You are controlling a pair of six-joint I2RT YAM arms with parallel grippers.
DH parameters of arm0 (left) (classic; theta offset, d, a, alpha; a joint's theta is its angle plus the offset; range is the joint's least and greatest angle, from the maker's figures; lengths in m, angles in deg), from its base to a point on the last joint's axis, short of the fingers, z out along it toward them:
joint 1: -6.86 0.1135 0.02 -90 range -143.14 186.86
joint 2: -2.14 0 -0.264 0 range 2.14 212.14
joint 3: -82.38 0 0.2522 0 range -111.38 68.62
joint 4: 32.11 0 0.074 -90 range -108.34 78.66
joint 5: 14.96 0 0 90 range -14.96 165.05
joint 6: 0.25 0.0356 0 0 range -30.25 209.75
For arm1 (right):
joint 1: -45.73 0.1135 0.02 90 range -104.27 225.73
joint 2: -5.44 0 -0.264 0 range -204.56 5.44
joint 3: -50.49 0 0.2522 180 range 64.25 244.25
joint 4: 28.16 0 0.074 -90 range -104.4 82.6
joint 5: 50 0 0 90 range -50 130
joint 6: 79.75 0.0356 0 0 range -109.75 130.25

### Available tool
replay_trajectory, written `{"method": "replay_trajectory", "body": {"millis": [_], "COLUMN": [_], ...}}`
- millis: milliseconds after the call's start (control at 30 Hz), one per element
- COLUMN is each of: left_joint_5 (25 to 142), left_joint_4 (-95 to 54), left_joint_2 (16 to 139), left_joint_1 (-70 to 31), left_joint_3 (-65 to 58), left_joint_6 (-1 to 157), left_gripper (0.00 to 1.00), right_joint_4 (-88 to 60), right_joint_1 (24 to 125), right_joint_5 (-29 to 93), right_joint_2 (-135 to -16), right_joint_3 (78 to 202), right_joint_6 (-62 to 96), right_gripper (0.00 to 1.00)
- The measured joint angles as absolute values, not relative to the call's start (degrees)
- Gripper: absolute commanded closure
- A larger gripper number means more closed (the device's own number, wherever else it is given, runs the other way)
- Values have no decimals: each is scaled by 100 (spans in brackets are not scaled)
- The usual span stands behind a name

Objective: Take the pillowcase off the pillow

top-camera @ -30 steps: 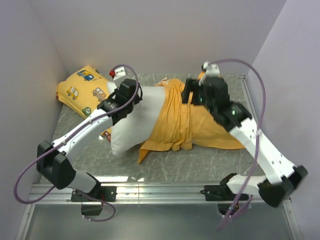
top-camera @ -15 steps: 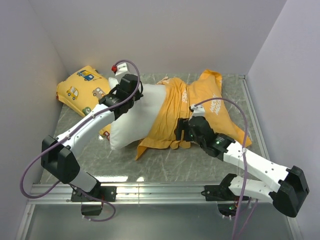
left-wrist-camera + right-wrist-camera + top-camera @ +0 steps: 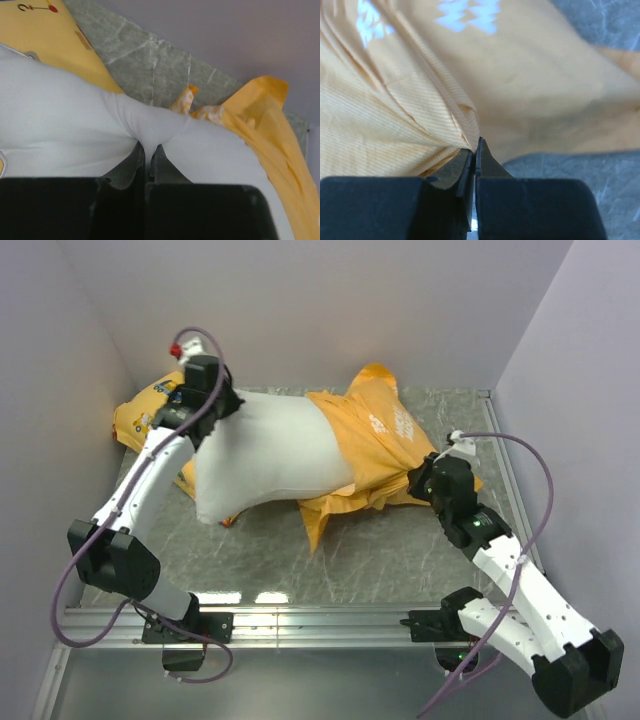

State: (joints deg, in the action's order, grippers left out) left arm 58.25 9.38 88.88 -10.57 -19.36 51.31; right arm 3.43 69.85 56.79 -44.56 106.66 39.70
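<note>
Top external: pillowcase half off pillow

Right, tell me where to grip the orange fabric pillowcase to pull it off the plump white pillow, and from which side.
Grip the orange fabric pillowcase at its bunched folds on the right, where it lies slack past the plump white pillow. Come in low from the right: the right hand is shut on such a fold, while the left hand pinches the pillow's opposite corner.
</note>
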Motion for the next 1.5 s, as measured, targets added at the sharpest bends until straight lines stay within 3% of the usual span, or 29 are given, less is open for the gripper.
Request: {"method": "replay_trajectory", "body": {"millis": [167,267,400,500,800,900,933,1000,1033,1133,1233,1433,1467,1500], "left_joint_5": [6918,7361,7447,7208,5735,5200,5066,4769,4666,4343,4026,2846,2660,2498], "left_joint_4": [1135,1187,956,661,628,678,709,789,820,932,1054,1718,1891,2000], "left_joint_2": [8895,8982,9190,9048,7100,6467,6362,6250,6274,6690,7398,9002,9249,9461], "left_joint_1": [-21,95,-91,-253,-2222,-3140,-3374,-4012,-4227,-5070,-5603,-5947,-5960,-5969], "left_joint_3": [-2185,-2242,-2120,-1766,-704,-317,-177,182,308,715,826,341,177,33], "left_joint_6": [5009,5024,5232,5389,5879,5877,5833,5612,5505,5140,4845,4176,4038,3925], "left_gripper": [100,86,37,24,18,9,2,1,1,1,1,2,8,38], "right_joint_4": [303,356,721,953,1211,1228,1226,1226,1221,1226,1226,1180,1156,1112], "right_joint_1": [6734,6771,6856,6935,7236,7295,7313,7350,7367,7450,7549,7780,7831,7903], "right_joint_5": [4729,4504,4552,4635,4932,5030,5067,5142,5183,5330,5424,5601,5625,5658], "right_joint_2": [-4382,-4487,-4622,-4701,-4745,-4745,-4745,-4729,-4714,-4638,-4581,-4458,-4419,-4351], "right_joint_3": [10688,10741,11101,11479,11663,11656,11648,11619,11602,11490,11359,11055,10972,10815], "right_joint_6": [4132,4153,4070,3959,3736,3734,3734,3749,3751,3758,3742,3801,3832,3885], "right_gripper": [100,100,100,100,95,83,73,63,52,35,28,23,23,21]}}
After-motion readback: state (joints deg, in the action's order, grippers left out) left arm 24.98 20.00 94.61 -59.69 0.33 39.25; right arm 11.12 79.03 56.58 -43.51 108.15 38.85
